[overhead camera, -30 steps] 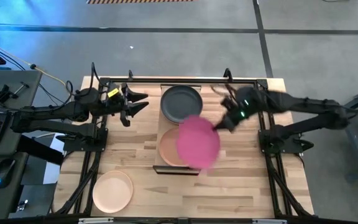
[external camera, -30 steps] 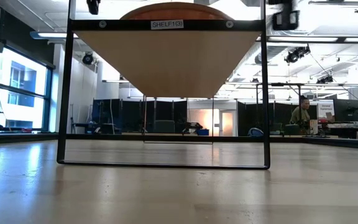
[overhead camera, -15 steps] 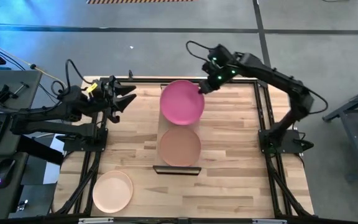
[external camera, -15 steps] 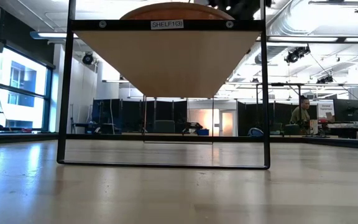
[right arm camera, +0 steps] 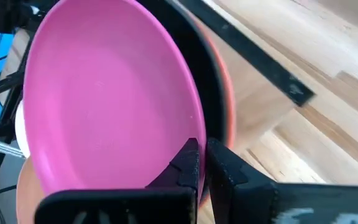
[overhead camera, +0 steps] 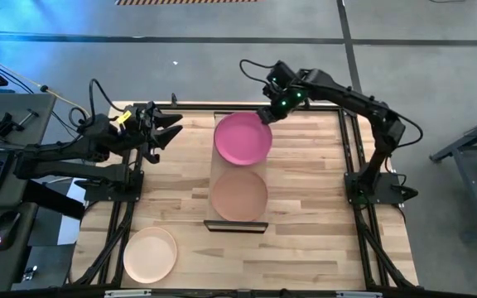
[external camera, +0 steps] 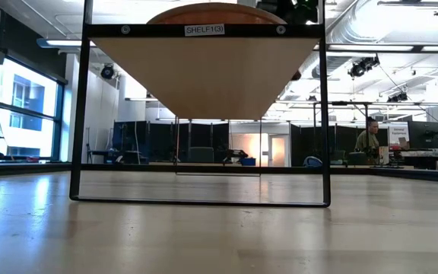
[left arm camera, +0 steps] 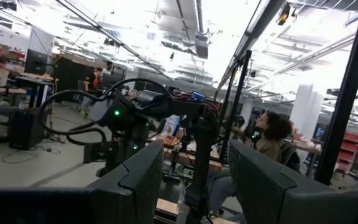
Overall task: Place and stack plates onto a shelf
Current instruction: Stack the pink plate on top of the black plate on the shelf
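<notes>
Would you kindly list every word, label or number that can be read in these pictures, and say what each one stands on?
"SHELF1(3)": a small white label on the dark top front rail of the shelf, in the low view.
A pale sign in the room behind, right side of the low view: too small to read.
Nothing else is readable; the plates show no print.

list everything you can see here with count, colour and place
magenta plate: 1, magenta, held over the far end of the shelf, on the stack there
dark grey plate: 1, dark rim showing just under the magenta one
peach-tan plate: 1, near end of the shelf
cream plate: 1, on the tabletop, near left corner
shelf: 1, light wood with dark edging, table centre
tabletop: 1, pale wood
people: several, in the room behind
right gripper: shut on the magenta plate's far rim
left gripper: open, waiting at the table's far left
</notes>
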Available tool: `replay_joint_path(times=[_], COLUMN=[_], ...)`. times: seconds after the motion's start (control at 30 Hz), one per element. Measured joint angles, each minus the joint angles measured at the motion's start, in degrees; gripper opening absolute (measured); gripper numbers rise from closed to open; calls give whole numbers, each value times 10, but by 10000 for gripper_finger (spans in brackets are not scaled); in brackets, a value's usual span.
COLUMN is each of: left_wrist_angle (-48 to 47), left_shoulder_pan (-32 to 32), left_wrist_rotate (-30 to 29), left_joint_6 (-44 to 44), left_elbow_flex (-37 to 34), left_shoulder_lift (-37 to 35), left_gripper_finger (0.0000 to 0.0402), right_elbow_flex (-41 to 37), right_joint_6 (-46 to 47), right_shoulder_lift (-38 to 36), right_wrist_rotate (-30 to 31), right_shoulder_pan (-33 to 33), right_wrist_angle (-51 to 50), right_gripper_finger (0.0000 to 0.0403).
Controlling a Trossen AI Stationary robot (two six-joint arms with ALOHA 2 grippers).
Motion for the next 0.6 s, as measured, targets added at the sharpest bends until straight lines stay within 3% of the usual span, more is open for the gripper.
replay_joint_path(times=[0.4, 0.6], left_wrist_angle=[0, 0], left_shoulder_pan=[0, 0], left_wrist_rotate=[0, 0], left_joint_6=[0, 0], left_elbow_flex=[0, 0], left_shoulder_lift=[0, 0], left_gripper_finger=[170, 170], right_elbow_flex=[0, 0], right_joint_6=[-15, -25], right_shoulder_lift=[0, -1], right_wrist_rotate=[4, 8], right_shoulder_pan=[5, 11], right_wrist_angle=[30, 34], right_gripper_finger=[3, 65])
